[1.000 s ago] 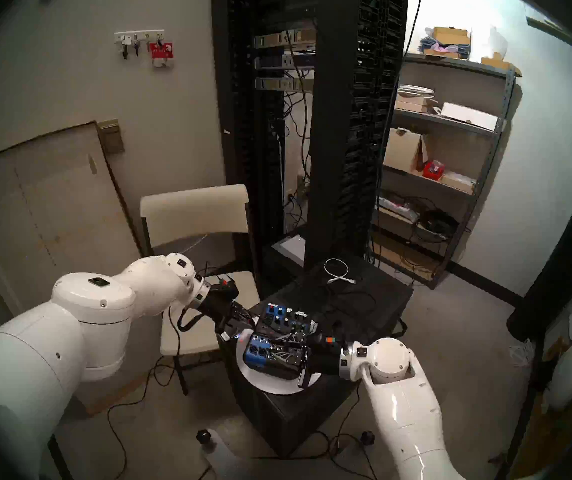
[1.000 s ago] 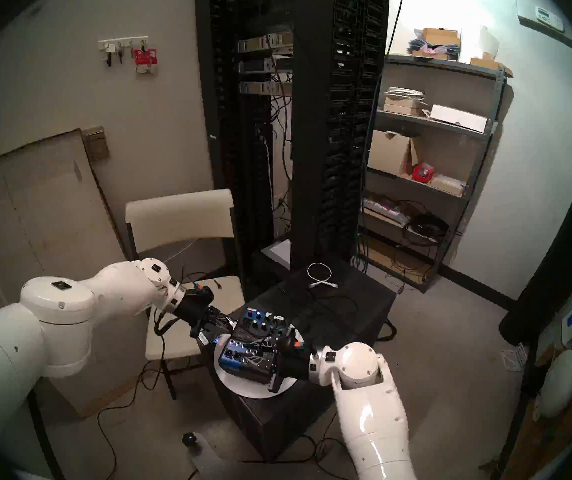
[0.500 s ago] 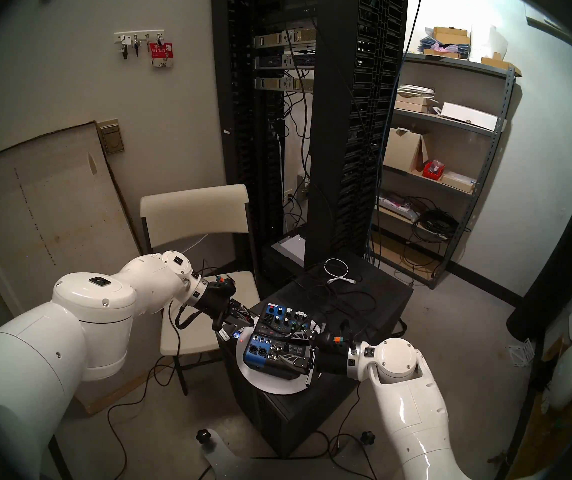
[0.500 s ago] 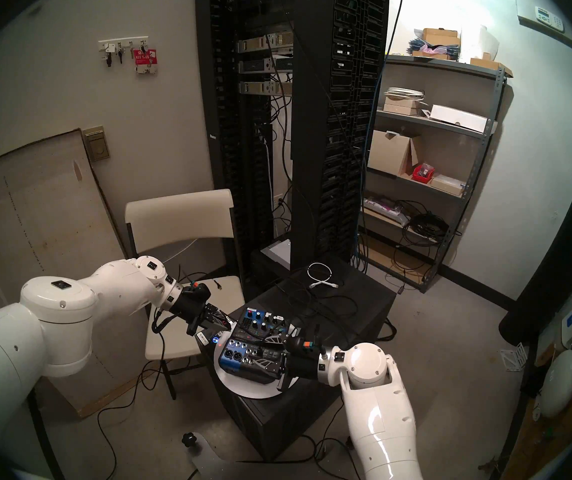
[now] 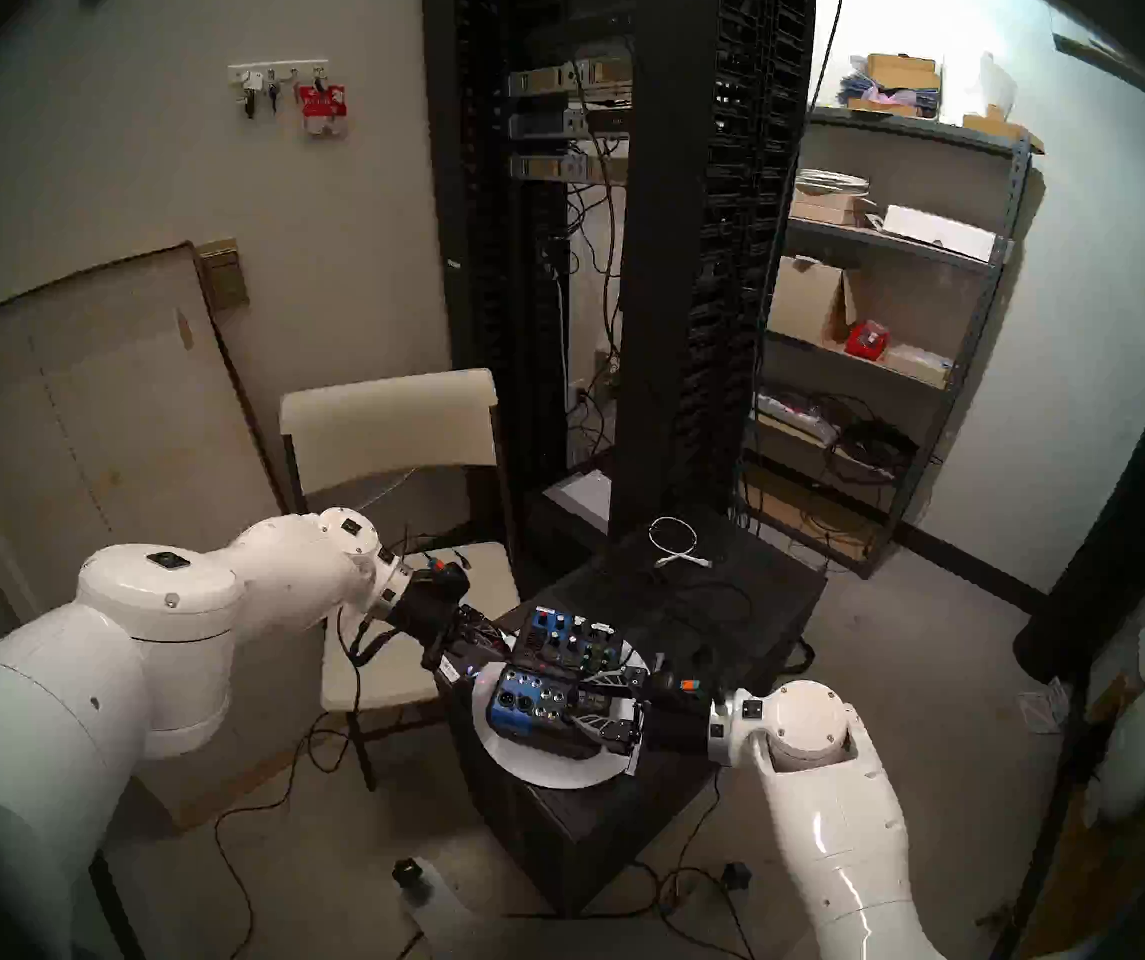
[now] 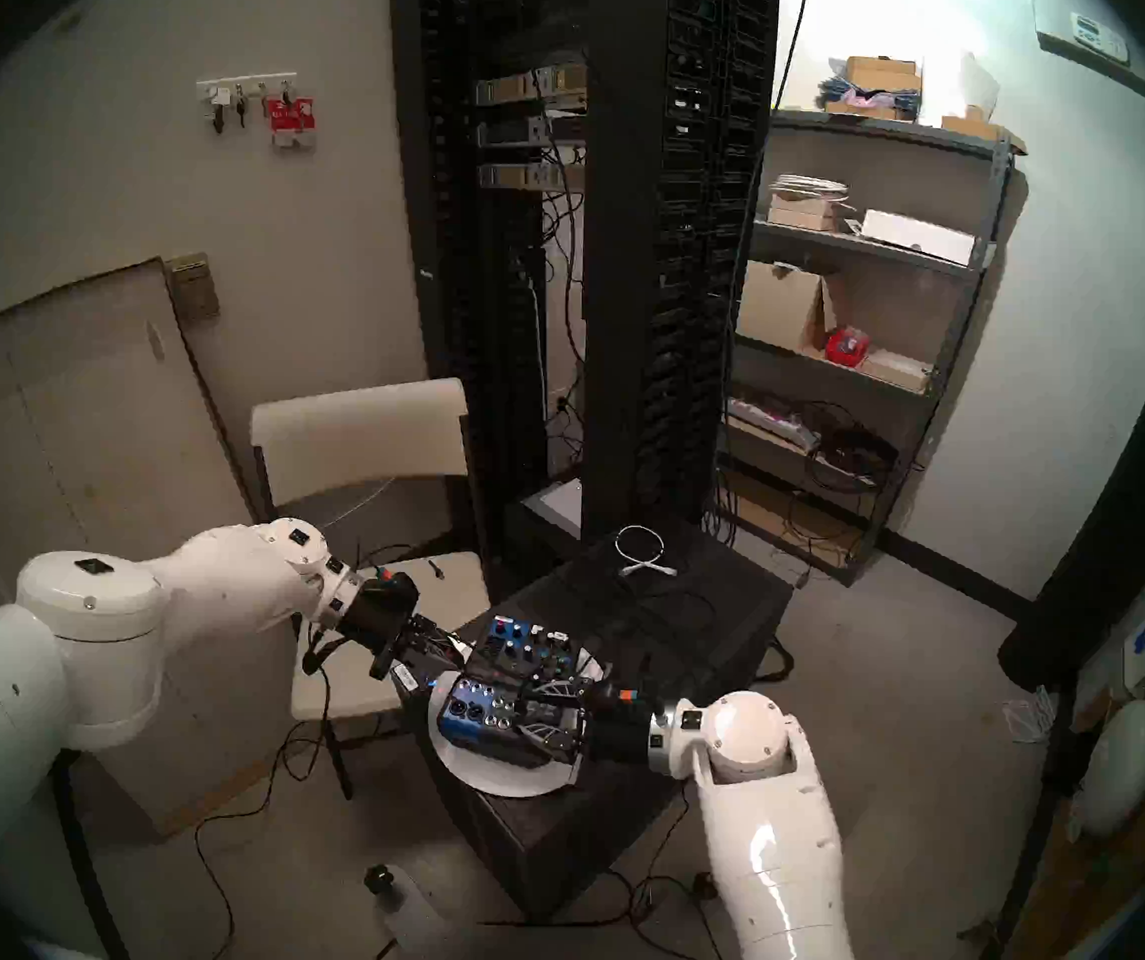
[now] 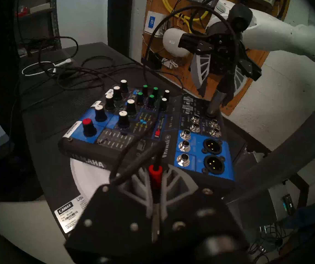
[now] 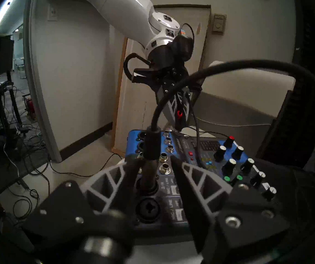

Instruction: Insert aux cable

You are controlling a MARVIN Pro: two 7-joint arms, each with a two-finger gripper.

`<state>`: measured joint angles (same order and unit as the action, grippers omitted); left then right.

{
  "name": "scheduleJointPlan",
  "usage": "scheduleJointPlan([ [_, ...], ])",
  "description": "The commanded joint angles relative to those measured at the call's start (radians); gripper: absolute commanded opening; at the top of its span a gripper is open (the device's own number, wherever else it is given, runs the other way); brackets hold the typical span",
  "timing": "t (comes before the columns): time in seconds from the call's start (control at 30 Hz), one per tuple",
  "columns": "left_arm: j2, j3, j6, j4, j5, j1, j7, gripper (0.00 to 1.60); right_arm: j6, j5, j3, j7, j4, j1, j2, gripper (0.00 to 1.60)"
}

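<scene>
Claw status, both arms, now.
Left claw: shut on the aux cable, gripped at its red-banded plug.
Right claw: open, fingers either side of a black plug already standing in the mixer.

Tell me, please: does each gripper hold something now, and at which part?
The left gripper holds the aux cable by its plug, fingers shut at the red band. The right gripper is open around a black plug standing in the mixer, gripping nothing.

White arms [image 5: 140,661], black ribbed end effectors [image 7: 155,183]
</scene>
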<state>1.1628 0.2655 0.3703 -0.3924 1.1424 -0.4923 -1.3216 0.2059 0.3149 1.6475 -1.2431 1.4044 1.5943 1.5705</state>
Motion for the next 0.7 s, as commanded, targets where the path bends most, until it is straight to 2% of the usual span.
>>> scheduleJointPlan([
  [0.0, -0.084, -0.016, 0.002, -0.075, 0.010, 0.053, -0.009, 0.00, 0.003, -0.004, -0.004, 0.000, 0.016, -0.003, 0.008, 0.87],
  [0.3, -0.156, -0.063, 0.022, -0.180, 0.040, 0.097, 0.005, 0.00, 0.003, 0.001, 0.000, -0.002, 0.016, 0.000, 0.009, 0.94],
  [0.47, -0.174, -0.096, 0.040, -0.255, 0.058, 0.107, 0.039, 0.00, 0.003, -0.001, 0.008, -0.001, 0.022, 0.000, 0.007, 0.93],
  [0.67, -0.183, -0.116, 0.012, -0.344, 0.077, 0.109, 0.083, 0.00, 0.003, -0.002, 0.027, 0.006, 0.025, -0.005, 0.003, 0.90],
])
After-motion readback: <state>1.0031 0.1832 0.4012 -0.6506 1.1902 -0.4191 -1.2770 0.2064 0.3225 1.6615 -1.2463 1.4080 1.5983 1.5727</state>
